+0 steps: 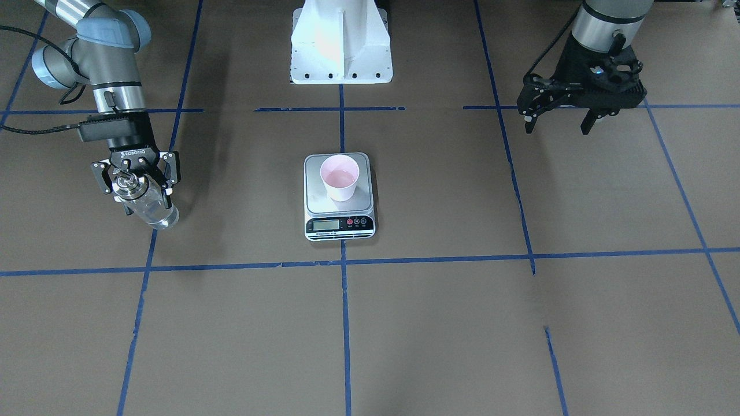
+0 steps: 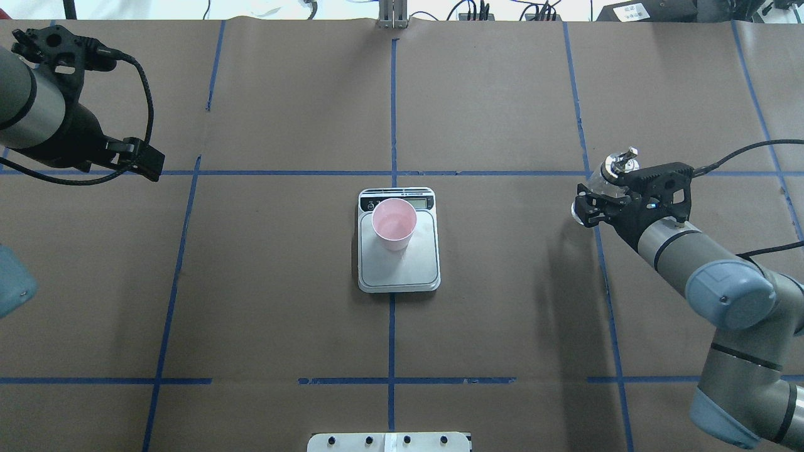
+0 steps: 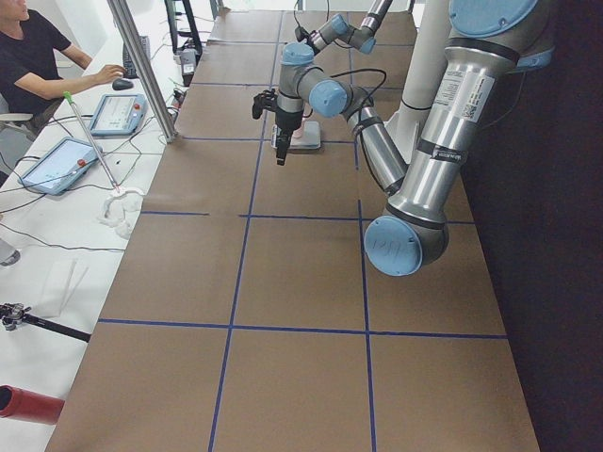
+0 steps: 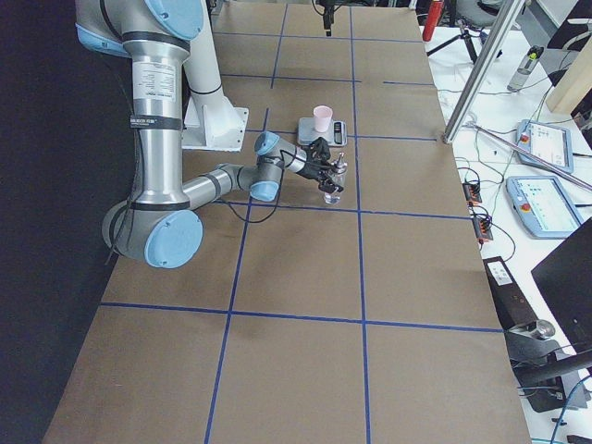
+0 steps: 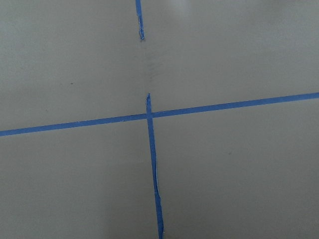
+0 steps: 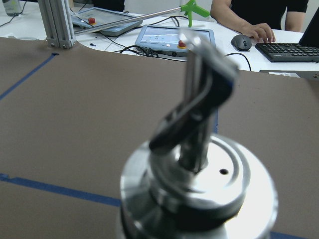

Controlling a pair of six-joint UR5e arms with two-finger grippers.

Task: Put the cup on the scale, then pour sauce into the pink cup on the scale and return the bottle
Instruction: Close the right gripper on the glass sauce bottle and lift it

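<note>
now, right end effector (image 1: 140,192) pinching bottle (image 1: 154,210), left end effector (image 1: 558,127) spread, cup (image 1: 340,178) on scale (image 1: 338,203), blue tape (image 1: 343,263) between

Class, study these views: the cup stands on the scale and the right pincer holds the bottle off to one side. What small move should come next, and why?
Probably lift the bottle and carry it toward the pink cup, keeping the right pincer shut. The pink cup on the scale looks empty, so pouring still seems left.
</note>
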